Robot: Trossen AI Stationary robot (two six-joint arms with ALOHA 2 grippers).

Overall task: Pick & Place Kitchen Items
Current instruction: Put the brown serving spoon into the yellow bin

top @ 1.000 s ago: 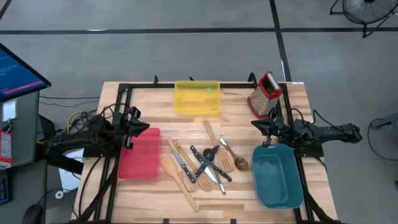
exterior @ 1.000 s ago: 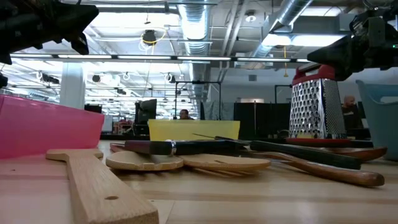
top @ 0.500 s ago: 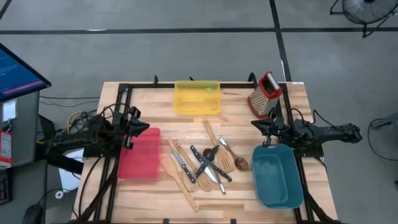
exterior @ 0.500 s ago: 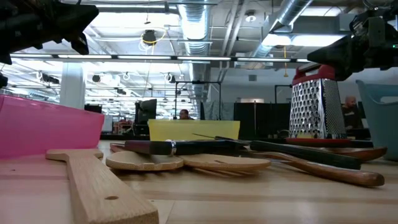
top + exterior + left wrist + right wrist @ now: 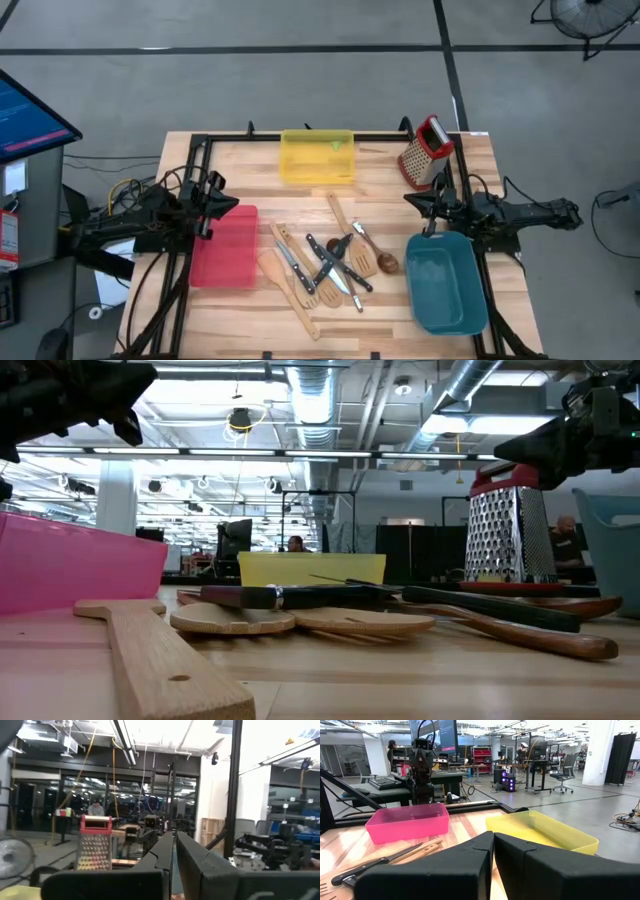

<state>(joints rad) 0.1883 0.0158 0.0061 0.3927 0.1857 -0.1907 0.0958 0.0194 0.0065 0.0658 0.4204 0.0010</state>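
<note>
No movement; utensils on wooden table.

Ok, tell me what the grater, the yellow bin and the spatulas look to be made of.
Grater: shiny perforated metal, likely steel, with a red, probably plastic, top.
Yellow bin: translucent glossy plastic, by the light passing through its walls.
Spatulas: pale, seemingly unfinished wood with visible grain.
</note>
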